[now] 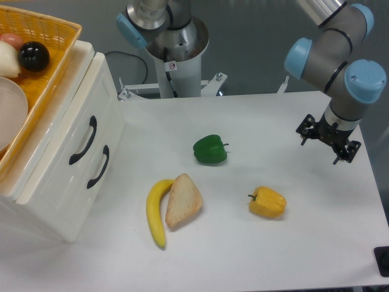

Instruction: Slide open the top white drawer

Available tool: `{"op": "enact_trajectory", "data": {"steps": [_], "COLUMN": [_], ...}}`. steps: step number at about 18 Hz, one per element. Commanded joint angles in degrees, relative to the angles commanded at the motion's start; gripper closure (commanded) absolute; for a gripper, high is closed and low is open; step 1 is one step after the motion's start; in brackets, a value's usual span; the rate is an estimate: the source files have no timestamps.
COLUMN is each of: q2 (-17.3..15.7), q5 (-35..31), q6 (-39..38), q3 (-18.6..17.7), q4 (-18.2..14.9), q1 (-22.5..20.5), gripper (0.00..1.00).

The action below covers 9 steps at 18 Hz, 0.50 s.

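The small white cabinet (pixel 58 201) stands at the table's left edge with two drawers, both shut flush. The top white drawer (pixel 68 121) carries the upper curved black handle (pixel 83 140). The lower drawer's handle (pixel 98 166) sits just beside and below it. My gripper (pixel 320 151) hangs at the far right of the table, well away from the cabinet. Its black fingers (pixel 303 139) are spread apart and hold nothing.
An orange basket (pixel 58 42) with a black ball (pixel 33 56) and a white dish rests on the cabinet top. A green pepper (pixel 210 149), a yellow pepper (pixel 267 202), a banana (pixel 155 210) and a bread slice (pixel 183 201) lie between cabinet and gripper. The arm's base (pixel 176 48) stands at the back.
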<state>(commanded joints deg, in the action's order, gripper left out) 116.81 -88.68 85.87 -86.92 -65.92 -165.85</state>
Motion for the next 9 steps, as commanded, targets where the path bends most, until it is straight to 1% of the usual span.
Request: {"op": "enact_trajectory", "data": {"steps": [4, 6, 9], "q2": [-0.35, -0.88, -0.26], "q5": [-0.09, 0.0, 1.14], "q6": [0.44, 0.53, -0.08], "q3": [-0.18, -0.61, -1.14], "q4": [0.09, 0.09, 0.44], "q1": [0.26, 1.31, 1.93], "gripper": [0.0, 0.0, 0.0]}}
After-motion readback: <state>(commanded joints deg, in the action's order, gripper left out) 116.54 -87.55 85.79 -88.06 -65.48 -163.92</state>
